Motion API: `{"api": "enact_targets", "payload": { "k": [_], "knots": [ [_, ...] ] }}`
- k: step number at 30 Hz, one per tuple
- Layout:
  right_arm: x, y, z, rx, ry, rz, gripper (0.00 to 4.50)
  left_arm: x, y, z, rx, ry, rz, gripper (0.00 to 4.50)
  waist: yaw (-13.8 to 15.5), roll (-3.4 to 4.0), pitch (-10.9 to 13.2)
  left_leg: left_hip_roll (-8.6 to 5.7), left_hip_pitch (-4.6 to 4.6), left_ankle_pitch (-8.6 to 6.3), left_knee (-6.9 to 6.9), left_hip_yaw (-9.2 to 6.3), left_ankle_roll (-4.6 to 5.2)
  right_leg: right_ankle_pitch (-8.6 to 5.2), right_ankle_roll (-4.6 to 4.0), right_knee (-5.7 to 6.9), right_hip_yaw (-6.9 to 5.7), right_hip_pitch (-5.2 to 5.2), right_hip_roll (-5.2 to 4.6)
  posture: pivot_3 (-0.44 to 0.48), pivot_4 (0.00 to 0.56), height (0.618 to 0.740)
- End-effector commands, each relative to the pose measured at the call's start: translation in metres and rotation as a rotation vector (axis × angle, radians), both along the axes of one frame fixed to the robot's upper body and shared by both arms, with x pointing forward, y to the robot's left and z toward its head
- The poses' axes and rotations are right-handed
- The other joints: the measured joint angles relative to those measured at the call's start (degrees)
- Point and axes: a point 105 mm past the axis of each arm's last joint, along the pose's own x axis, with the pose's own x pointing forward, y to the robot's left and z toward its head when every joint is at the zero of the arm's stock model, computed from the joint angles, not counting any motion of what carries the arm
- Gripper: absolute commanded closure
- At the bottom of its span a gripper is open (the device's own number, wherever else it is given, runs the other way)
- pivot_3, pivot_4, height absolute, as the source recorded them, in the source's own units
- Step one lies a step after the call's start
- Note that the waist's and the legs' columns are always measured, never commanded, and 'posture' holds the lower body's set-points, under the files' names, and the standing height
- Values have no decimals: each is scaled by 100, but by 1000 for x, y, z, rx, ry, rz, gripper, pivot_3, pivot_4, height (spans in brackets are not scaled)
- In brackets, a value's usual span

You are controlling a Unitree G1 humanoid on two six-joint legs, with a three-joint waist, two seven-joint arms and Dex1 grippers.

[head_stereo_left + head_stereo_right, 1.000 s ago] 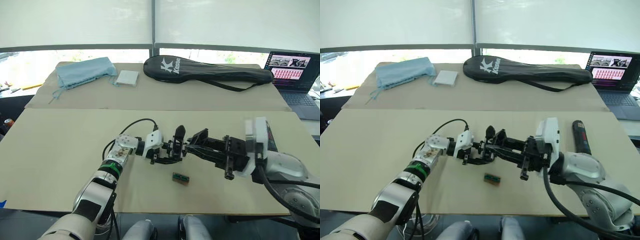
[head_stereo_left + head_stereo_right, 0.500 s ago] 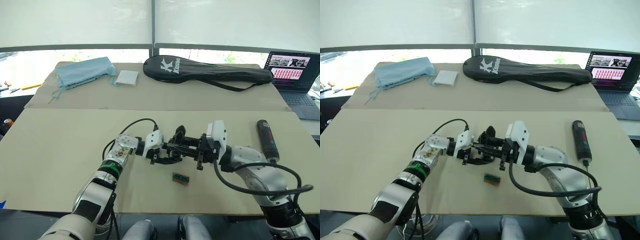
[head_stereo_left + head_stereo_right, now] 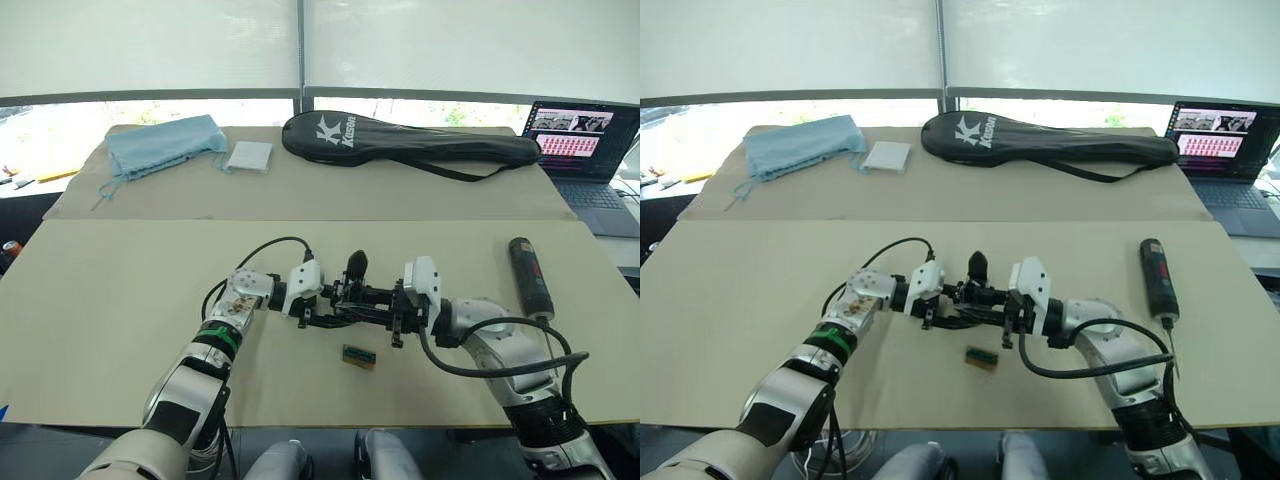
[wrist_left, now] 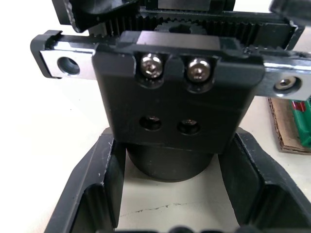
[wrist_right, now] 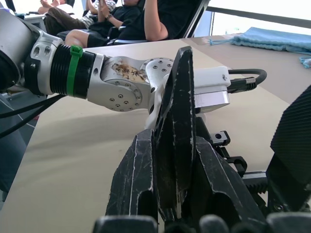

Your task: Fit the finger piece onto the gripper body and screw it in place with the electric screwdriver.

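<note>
The gripper body is a black block with two screws and a toothed rail. It sits just above the table, with my left gripper shut on its round base. My right gripper faces it from the right, tips almost touching the body. That gripper is shut on the finger piece, a black pointed wedge standing upright between its fingers. The body's own ribbed finger rises close beside it. The electric screwdriver lies on the table to the right, apart from both grippers.
A small green part on a cardboard scrap lies just in front of the grippers. At the back are a black racket bag, a blue cloth and a white pad. A laptop stands far right. Seated people show beyond the table.
My right arm has swung in from the right, bringing its wrist and gripper close against the gripper body. The left arm has held still with the body.
</note>
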Motion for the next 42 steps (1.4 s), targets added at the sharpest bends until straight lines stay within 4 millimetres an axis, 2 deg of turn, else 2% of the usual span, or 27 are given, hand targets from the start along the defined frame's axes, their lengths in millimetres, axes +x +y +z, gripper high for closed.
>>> {"api": "enact_targets", "payload": {
  "k": [1,9,14,29,36,42],
  "knots": [
    [0,3,11,21,-60,19,4060,-3,-1,-3,16,3,-8,2252,-4,0,0,0,0,0,0,0,0,0,0,0,0,0,0,0,150,740],
    [3,3,6,18,-40,5,4060,-2,2,-4,20,3,1,2252,-25,1,0,0,0,0,1,0,0,0,0,0,0,0,0,0,150,740],
    [8,-2,0,-13,-37,-12,4060,0,1,2,3,-9,8,2252,-34,1,-1,0,2,0,1,0,0,0,0,1,0,0,0,0,150,740],
    [7,-6,-14,-61,30,-4,4061,-4,7,2,18,-14,2,2252,-46,2,-1,1,2,0,1,0,0,0,0,2,1,0,0,0,150,740],
    [17,-9,-26,-114,89,-53,4061,-5,7,1,21,-7,2,2252,-49,3,-2,1,8,0,-1,0,0,0,0,3,2,1,1,0,150,740],
    [18,-6,-33,-199,86,-34,4061,-5,8,0,24,6,7,2252,-67,4,-8,2,12,0,0,1,0,0,0,4,5,4,1,0,150,740]
  ]
}}
